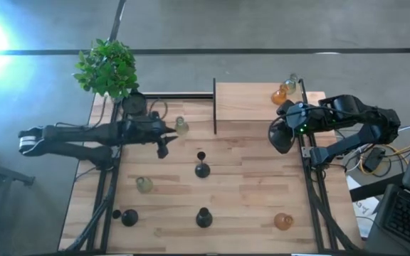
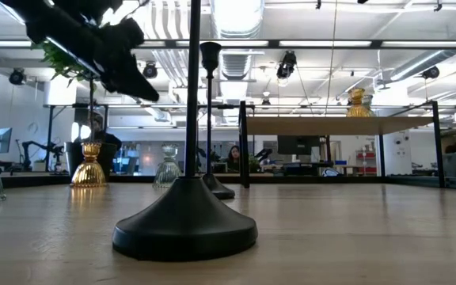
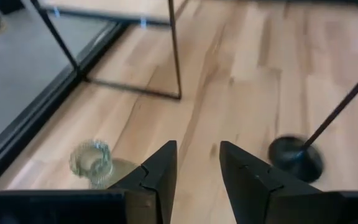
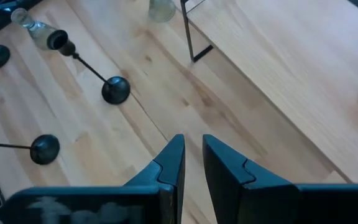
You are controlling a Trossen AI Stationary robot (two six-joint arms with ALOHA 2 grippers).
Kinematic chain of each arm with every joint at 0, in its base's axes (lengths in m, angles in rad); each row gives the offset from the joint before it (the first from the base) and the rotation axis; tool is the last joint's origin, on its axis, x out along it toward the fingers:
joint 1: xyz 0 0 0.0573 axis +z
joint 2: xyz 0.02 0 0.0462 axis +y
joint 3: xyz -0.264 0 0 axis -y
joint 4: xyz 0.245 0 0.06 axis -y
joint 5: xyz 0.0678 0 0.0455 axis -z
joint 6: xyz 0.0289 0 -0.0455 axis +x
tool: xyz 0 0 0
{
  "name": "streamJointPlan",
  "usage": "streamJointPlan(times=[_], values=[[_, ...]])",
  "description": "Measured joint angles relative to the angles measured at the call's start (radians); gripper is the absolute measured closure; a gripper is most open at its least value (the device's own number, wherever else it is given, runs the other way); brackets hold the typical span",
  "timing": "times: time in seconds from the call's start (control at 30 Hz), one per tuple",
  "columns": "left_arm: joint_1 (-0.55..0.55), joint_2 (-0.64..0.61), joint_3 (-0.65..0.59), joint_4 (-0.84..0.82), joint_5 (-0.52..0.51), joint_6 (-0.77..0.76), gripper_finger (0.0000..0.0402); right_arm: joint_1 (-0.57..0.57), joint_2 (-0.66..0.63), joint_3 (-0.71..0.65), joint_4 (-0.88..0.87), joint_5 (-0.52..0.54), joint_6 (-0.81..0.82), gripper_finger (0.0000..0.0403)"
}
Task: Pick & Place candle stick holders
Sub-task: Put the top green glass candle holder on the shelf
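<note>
On the table (image 1: 248, 206) the candle stick holders (image 1: 202, 169) lie scattered: black stemmed ones near the middle and front, a pale glass one (image 1: 181, 126) just beside the left gripper (image 1: 164, 151), an amber one (image 1: 283, 221) at the front right, and two more (image 1: 285, 91) on the raised wooden shelf (image 1: 244, 103). The left gripper hovers by the pale holder, fingers (image 3: 156, 177) slightly spread and empty. The right gripper (image 1: 282, 139) hangs beside the shelf, its fingers (image 4: 169, 162) seemingly a little apart, holding nothing
</note>
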Motion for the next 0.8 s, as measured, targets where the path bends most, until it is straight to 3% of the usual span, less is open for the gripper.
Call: streamJointPlan(times=[0.33, 0.53, 0.8], values=[[0.001, 0.204, 0.064, 0.006, -0.232, 0.01, 0.0275, 0.0, 0.0, -0.001, 0.001, 0.026, -0.011, 0.0351], [0.0, 0.305, 0.106, 0.006, -0.241, 0.068, 0.0275, 0.0, 0.0, -0.002, 0.001, 0.044, -0.018, 0.0351], [0.0, 0.385, 0.129, 0.005, -0.35, 0.106, 0.0275, 0.0, 0.0, -0.002, 0.001, 0.044, -0.018, 0.0351]])
